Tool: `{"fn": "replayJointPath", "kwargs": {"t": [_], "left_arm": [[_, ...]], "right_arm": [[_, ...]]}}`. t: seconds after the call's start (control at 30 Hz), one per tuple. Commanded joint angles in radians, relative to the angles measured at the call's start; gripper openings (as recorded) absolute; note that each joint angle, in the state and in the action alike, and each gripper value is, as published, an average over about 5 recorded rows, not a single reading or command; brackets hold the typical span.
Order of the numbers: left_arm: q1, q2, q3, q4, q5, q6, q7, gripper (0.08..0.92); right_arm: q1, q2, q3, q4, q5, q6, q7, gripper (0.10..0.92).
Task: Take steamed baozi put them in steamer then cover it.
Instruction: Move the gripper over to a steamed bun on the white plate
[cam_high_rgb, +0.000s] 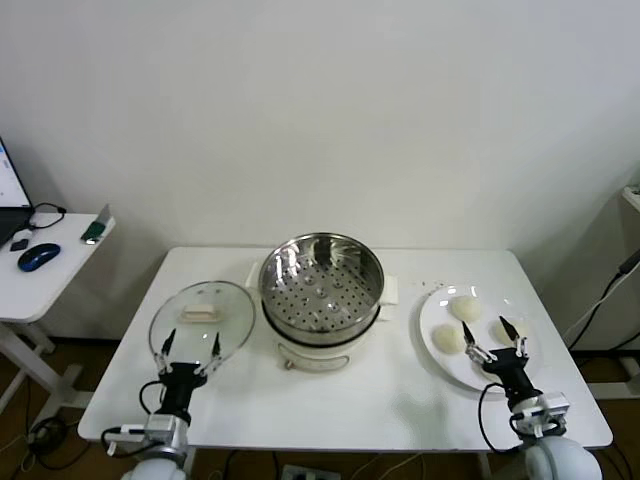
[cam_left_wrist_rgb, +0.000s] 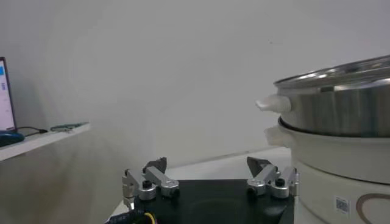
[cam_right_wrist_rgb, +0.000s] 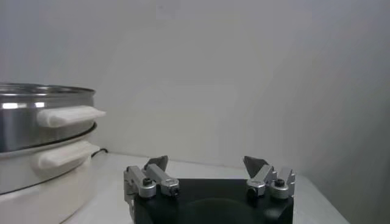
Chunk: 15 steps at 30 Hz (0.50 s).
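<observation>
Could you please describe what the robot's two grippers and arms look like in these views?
Both the left gripper and right gripper have black bodies, silver knuckle joints with dark screws, and dark pointed fingers. Black cables loop beside each wrist, above white-grey wrist housings.

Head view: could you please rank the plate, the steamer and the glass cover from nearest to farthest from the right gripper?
From the right gripper:
1. Plate, right side, directly beneath its open fingers.
2. Steamer, table centre.
3. Cover, far left, by the left gripper.
</observation>
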Motion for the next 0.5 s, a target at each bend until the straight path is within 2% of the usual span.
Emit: {"fn": "replayJointPath", "kwargs": {"t": [0.03,0.3,0.5], "left_arm": [[-0.002,0.011,-0.006,-0.007,-0.005,0.007,-0.012,0.823],[0.001,0.030,-0.009,-0.019,-0.023,0.014,-0.022,0.823],[0.002,0.039,-0.005,-0.015,-0.030,0.015,-0.027,0.823]], "right_arm": [[0.148,-0.198,-0.046,-0.082,-0.082,-0.056,-0.203,0.823],[0.492,-0.569,-0.396,-0.303,-0.208,-0.109,-0.547,0.823],[0.915,-0.660,-0.806,-0.499,-0.358,-0.071,-0.776,0.823]]}}
